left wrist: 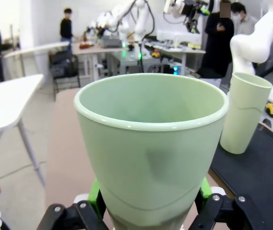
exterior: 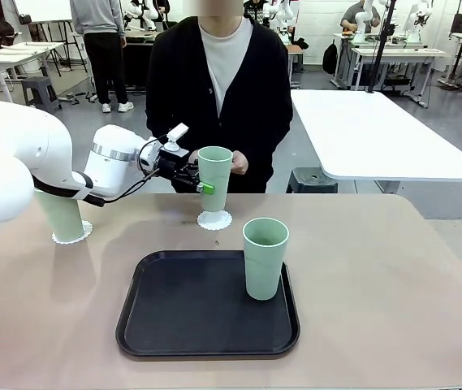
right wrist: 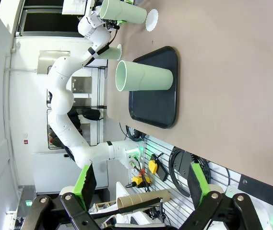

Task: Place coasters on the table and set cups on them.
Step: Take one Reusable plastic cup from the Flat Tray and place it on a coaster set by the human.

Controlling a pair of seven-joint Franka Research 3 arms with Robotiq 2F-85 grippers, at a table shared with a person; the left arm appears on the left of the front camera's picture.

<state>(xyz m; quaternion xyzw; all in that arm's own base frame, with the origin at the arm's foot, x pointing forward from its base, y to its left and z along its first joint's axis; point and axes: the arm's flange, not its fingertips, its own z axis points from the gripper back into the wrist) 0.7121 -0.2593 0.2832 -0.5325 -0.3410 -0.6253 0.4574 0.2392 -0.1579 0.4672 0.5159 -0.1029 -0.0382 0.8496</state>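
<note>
The left gripper is clamped on the held cup at its lower half, a green pad on either side of the wall, as the left wrist view shows at the bottom edge with the cup upright and its mouth facing up. Straight below the gripper lies a coaster on the table; the cup's base is right over it, but does not touch it. Just beyond the gripper stands a person, one hand close to the cup's rim. Back along the arm, behind the gripper's wrist, the second cup stands on the second coaster. Nearer the robot than the gripper and a little to its right sits a black tray, with the third cup upright at its far right corner; the left wrist view has that cup off to the side of the held one. The right gripper is spread wide with nothing between its fingers, well apart from the tray and from the third cup ahead of it, with the held cup and coaster farther on.
</note>
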